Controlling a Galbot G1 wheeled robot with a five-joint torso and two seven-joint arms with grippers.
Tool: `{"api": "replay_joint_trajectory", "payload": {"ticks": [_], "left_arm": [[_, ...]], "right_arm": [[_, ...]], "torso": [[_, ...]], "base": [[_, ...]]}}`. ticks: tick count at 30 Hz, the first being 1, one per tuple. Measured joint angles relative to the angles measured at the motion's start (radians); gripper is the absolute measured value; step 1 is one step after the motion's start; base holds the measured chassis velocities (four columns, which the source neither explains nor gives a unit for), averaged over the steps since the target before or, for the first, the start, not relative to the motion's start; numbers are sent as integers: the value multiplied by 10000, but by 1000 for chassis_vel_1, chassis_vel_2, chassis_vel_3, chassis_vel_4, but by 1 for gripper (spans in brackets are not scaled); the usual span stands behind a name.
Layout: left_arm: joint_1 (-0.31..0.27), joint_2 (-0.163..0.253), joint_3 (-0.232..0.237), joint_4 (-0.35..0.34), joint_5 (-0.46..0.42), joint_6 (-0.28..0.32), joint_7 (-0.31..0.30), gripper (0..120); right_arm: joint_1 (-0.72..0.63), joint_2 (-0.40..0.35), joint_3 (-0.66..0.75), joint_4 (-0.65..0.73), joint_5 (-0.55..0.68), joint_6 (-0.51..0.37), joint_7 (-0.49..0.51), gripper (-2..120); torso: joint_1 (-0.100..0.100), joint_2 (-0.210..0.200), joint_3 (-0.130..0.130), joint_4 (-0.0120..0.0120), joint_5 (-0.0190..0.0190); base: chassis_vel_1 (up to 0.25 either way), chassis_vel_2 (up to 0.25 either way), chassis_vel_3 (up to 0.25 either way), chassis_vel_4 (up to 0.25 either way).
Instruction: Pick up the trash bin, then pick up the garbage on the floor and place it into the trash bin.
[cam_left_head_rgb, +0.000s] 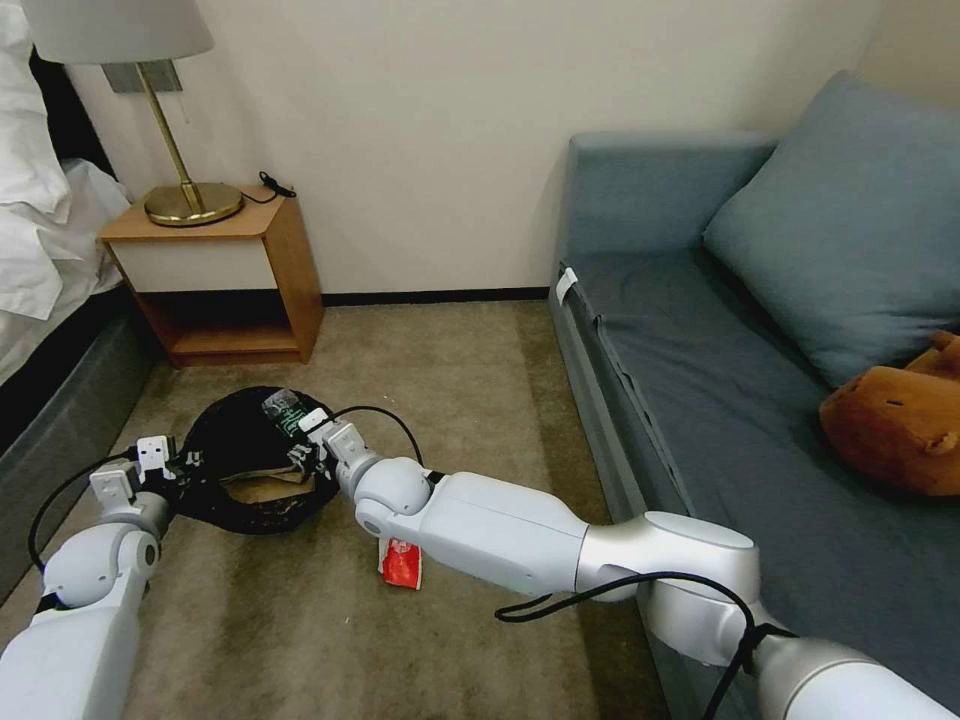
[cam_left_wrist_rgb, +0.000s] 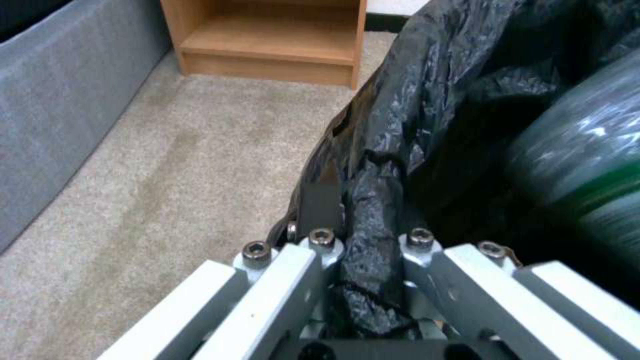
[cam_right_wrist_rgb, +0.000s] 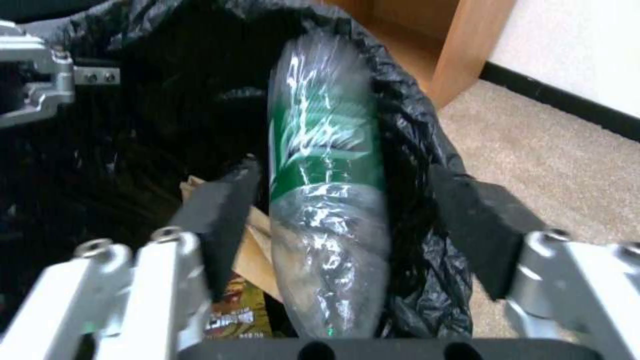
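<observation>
The trash bin (cam_left_head_rgb: 245, 445), lined with a crinkled black bag, sits tilted just off the carpet, and my left gripper (cam_left_head_rgb: 183, 465) is shut on its left rim. My right gripper (cam_left_head_rgb: 303, 447) hovers over the bin's mouth, open. The clear bottle with a green label (cam_right_wrist_rgb: 327, 195) is between its pads (cam_right_wrist_rgb: 220, 210) without touching them, falling into the bin. A brown paper bag (cam_right_wrist_rgb: 257, 255) and a yellow-brown wrapper (cam_right_wrist_rgb: 233, 315) lie inside the bin. A red snack packet (cam_left_head_rgb: 402, 562) lies on the carpet under my right forearm.
A wooden nightstand (cam_left_head_rgb: 225, 280) with a brass lamp (cam_left_head_rgb: 190, 200) stands behind the bin against the wall. A bed (cam_left_head_rgb: 50, 330) runs along the left and a blue sofa (cam_left_head_rgb: 700, 330) along the right. Open carpet (cam_left_head_rgb: 450, 380) lies between them.
</observation>
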Motion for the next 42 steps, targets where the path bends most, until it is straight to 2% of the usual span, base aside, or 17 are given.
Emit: {"api": "replay_joint_trajectory", "payload": {"ticks": [3,7,10,11,12,14,18,24,35,40,42], "left_arm": [[19,-32,-16,-8,41,2,0,3],[17,-47,-47,3,64,2,0,3],[13,-31,-95,69,65,2,-1,3],[6,26,-161,150,59,-10,3,3],[6,26,-161,150,59,-10,3,3],[-19,122,-258,316,44,-72,-12,3],[-82,284,-346,653,-16,-158,-2,3],[-132,493,-467,905,-155,-194,-4,3],[-115,956,-743,1078,-515,-199,-69,3],[-54,992,-824,938,-563,-155,-155,3],[73,926,-942,554,-556,37,-260,3]], "right_arm": [[-13,-2,7,127,28,-33,38,90],[3,-3,36,229,37,-99,69,99],[113,-7,74,387,88,-272,74,99],[187,-88,83,663,247,-714,85,100],[187,-88,83,663,247,-714,85,100],[164,-515,83,1107,512,-1729,231,100],[-204,-986,83,1295,360,-2353,383,100],[-569,-1162,220,936,-23,-2423,410,100],[-2026,-1421,502,259,-1002,-2419,287,100],[-2316,-1380,464,43,-1266,-2360,177,100],[-2336,-1334,255,-19,-1270,-2291,168,100]], "torso": [[0,0,0,1,0],[0,0,0,0,0],[0,0,0,-1,-1],[0,0,0,4,1],[0,0,0,4,1],[0,0,-1,4,1],[0,0,0,-8,0],[0,0,0,4,0],[0,0,-1,0,0],[0,0,0,0,-2],[0,0,-1,2,-2]], "base": [[0,0,0,0],[0,0,0,0],[0,0,0,0],[0,0,0,0],[0,0,0,0],[0,0,0,0],[0,0,0,0],[0,0,0,0],[0,0,0,0],[0,0,0,0],[0,0,0,0]]}}
